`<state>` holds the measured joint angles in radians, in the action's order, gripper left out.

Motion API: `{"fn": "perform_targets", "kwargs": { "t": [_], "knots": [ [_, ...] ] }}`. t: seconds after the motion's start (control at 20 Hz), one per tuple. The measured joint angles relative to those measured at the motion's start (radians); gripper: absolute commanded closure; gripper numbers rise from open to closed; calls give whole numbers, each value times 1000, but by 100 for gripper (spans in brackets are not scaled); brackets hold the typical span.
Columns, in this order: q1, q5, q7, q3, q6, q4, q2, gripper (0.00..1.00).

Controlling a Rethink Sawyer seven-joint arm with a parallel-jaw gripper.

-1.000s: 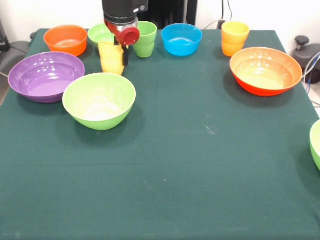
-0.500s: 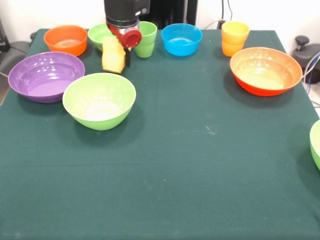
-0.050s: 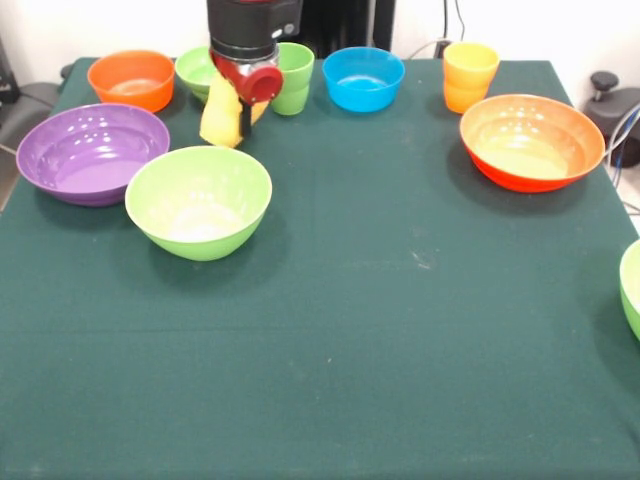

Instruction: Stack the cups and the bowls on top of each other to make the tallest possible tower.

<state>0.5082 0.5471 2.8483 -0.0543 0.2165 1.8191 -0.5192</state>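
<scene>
Yellow cup point(image 3: 222, 115) hangs tilted in the closed end effector point(image 3: 243, 112), long axis leaning off vertical, just behind the large light green bowl point(image 3: 198, 202) on the table point(image 3: 400, 330).

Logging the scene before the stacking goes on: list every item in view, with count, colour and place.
Large bowls: four; purple at left, light green beside it, orange-red at right, light green cut by right edge.
Small bowls: three along the far edge; orange, light green, blue.
Cups: three; yellow tilted at the gripper, light green, orange-yellow.
Table: one, dark green cloth.
Gripper: red and black, far left, holding the yellow cup.
</scene>
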Motion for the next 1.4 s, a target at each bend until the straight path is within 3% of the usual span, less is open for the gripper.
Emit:
{"fn": "perform_targets", "kwargs": {
  "t": [0.55, 1.1, 1.4],
  "knots": [
    [-114, -56, 0, -6, 59, -104, 20, 100],
    [-249, -213, 0, -13, 243, -245, 54, 100],
    [-265, -280, 0, -20, 305, -276, 57, 100]
  ]
}}
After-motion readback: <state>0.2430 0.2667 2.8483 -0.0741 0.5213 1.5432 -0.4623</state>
